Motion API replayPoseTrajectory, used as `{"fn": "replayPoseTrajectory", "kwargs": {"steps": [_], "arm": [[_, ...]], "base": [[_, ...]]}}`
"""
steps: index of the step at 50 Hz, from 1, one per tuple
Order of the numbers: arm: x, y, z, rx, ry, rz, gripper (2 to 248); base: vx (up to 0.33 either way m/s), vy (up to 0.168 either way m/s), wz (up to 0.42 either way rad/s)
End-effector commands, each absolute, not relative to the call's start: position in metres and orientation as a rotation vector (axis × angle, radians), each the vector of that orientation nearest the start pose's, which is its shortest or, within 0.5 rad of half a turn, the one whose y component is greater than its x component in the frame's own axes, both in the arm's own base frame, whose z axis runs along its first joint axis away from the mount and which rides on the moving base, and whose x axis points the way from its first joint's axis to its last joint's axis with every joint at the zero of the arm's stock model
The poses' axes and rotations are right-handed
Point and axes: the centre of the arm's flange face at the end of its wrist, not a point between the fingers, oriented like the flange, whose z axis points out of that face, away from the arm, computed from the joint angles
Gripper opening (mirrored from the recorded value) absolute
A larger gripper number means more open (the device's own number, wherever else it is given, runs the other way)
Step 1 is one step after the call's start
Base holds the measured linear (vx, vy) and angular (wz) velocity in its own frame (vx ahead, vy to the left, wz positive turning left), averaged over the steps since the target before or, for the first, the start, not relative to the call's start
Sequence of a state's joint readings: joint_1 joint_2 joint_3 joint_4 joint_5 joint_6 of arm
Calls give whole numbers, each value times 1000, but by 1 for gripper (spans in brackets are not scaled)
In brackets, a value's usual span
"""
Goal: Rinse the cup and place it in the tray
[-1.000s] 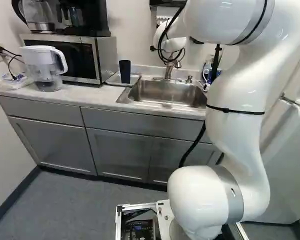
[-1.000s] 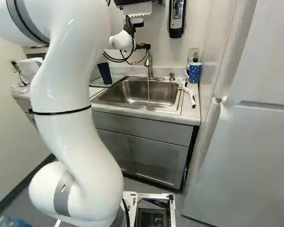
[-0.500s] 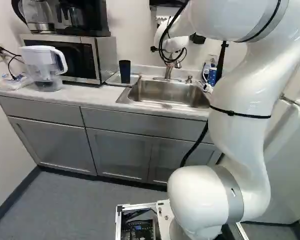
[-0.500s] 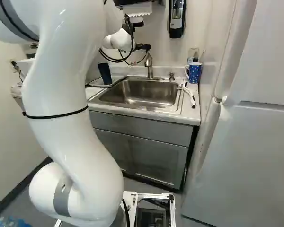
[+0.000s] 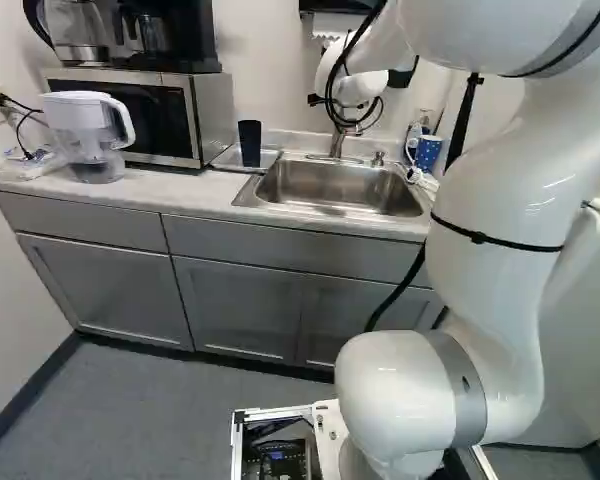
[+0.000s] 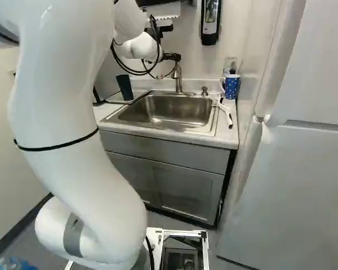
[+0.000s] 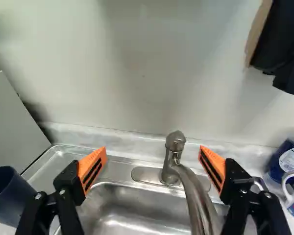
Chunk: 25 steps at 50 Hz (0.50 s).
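- The end effector (image 6: 171, 57) is hovering above the rear of the sink (image 5: 335, 185), near the faucet (image 7: 188, 183); its two fingers are standing wide apart and gripping nothing.
- In the wrist view, the end effector (image 7: 153, 151) is pointing toward the wall (image 7: 147, 83); the faucet is showing ahead of it, between the fingers as seen there; the orange pads (image 7: 92, 169) are facing each other across the gap.
- The cup (image 5: 250, 143) is standing upright in the tray (image 7: 63, 159), beside the sink and near the microwave (image 5: 215, 110); it is sitting clear of the end effector.
- The arm (image 6: 73, 112) is rising at the left of the right base view and reaching forward over the desk (image 5: 170, 192).
- On the other side of the sink, a dotted mug (image 6: 231, 87) is standing near a clear bottle (image 6: 230, 63); a brush (image 6: 228, 116) is lying on the desk, just beside the sink; a pump (image 6: 204, 91) is standing at the sink's rear, near the faucet.
- At the left of the left base view, a pitcher (image 5: 85, 130) is standing on the desk, in front of the microwave; a coffee maker (image 5: 165, 35) is resting on top of the microwave.
- A dispenser (image 6: 210, 22) is hanging on the wall; a fridge (image 6: 293, 169) is filling the right of the right base view.
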<state>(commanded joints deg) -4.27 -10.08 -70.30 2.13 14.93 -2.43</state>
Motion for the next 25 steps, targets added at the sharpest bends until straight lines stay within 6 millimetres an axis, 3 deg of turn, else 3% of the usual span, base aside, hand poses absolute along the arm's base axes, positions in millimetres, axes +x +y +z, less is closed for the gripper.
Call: {"fn": "replayPoseTrajectory", "kwargs": {"steps": [25], "arm": [[555, -70, 645, -2563, 159, -1955, 247]], "base": [[0, 0, 0]]}}
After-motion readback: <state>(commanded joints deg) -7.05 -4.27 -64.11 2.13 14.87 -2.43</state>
